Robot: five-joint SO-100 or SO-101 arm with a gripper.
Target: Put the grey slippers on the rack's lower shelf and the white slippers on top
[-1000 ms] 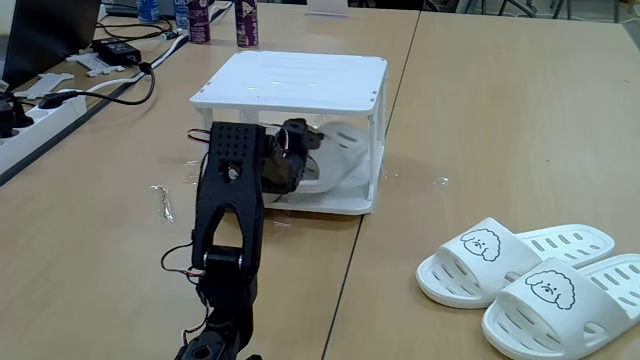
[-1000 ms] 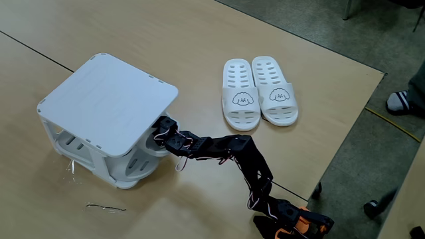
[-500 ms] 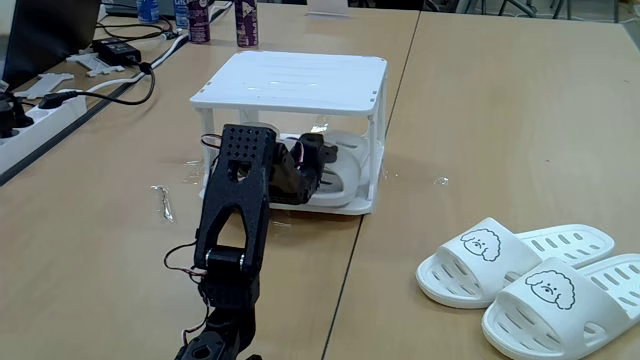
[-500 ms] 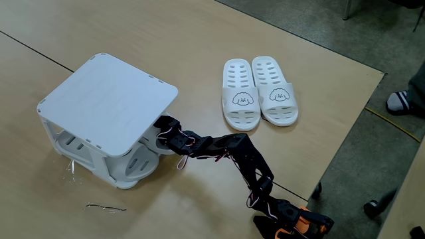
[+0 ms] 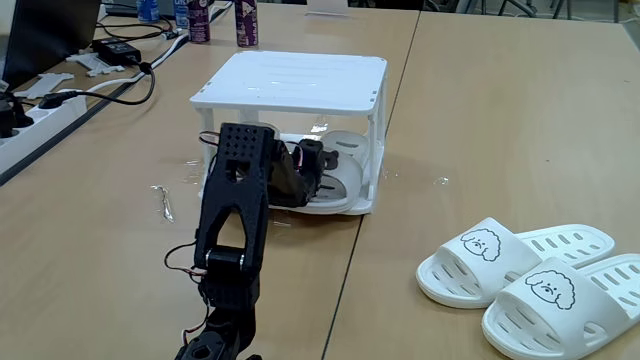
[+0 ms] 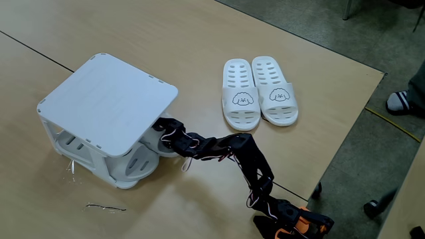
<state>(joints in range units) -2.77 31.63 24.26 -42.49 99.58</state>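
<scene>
Far left in a fixed view, a power strip [image 5: 45, 108] w/ black cables sits at the worktop [image 5: 480, 120] edge, and two dark cans [image 5: 222, 22] stand behind. Next, the rack [image 5: 290, 80]: small white plastic, two tiers on thin corner posts, flat top bare; seen from above in a fixed view [image 6: 106, 99] the top reads as a plain white square. The grey slippers [image 5: 335, 175] lie on the lower shelf [image 5: 345, 208], light grey w/ slotted straps, emblems not legible here; in a fixed view from above their ends [image 6: 143, 159] poke out from under the top tier at the rack's open side. The black arm [image 5: 235, 230] reaches up from the near edge, and the claw [image 5: 308, 160] sits inside the lower tier at the slippers; can't tell whether it's apart or clamped, since the arm body blocks it. From above, the claw [image 6: 161, 128] is at the rack's edge, partly under the top tier. Right of the rack, well apart, the white slippers [image 5: 525, 275] sit side by side on the worktop, touching, whiter, slotted straps, each w/ a line-drawn fluffy dog face. From above [image 6: 259, 93] they lie parallel. Far right there, a person's foot [image 6: 405, 101] rests on the floor.
</scene>
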